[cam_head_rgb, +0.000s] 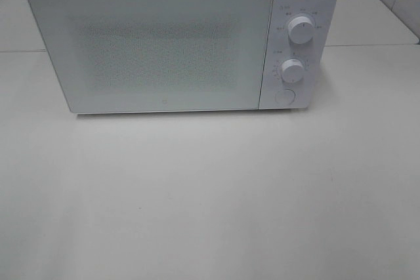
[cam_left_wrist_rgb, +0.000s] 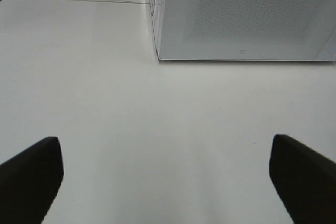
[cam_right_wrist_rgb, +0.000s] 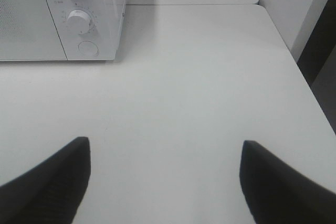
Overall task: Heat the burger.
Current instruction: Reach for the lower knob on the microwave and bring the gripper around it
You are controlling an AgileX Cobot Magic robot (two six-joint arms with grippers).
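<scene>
No burger shows in any view; it is hidden or out of view. A white microwave (cam_head_rgb: pixel 170 40) stands at the back of the table with its door shut. It has two white knobs (cam_head_rgb: pixel 301 30) and a round button (cam_head_rgb: pixel 284 96) on its right panel. It also shows in the left wrist view (cam_left_wrist_rgb: pixel 241 14) and the right wrist view (cam_right_wrist_rgb: pixel 63 19). My left gripper (cam_left_wrist_rgb: pixel 167 182) is open and empty over the bare table, short of the microwave's left front corner. My right gripper (cam_right_wrist_rgb: pixel 164 182) is open and empty, short of the knob panel. Neither gripper shows in the exterior high view.
The white table (cam_head_rgb: pixel 210 195) stretches in front of the microwave. Its right edge (cam_right_wrist_rgb: pixel 310 93) shows in the right wrist view, with a dark gap beyond. A seam to a second tabletop (cam_left_wrist_rgb: pixel 73 0) runs behind, left of the microwave.
</scene>
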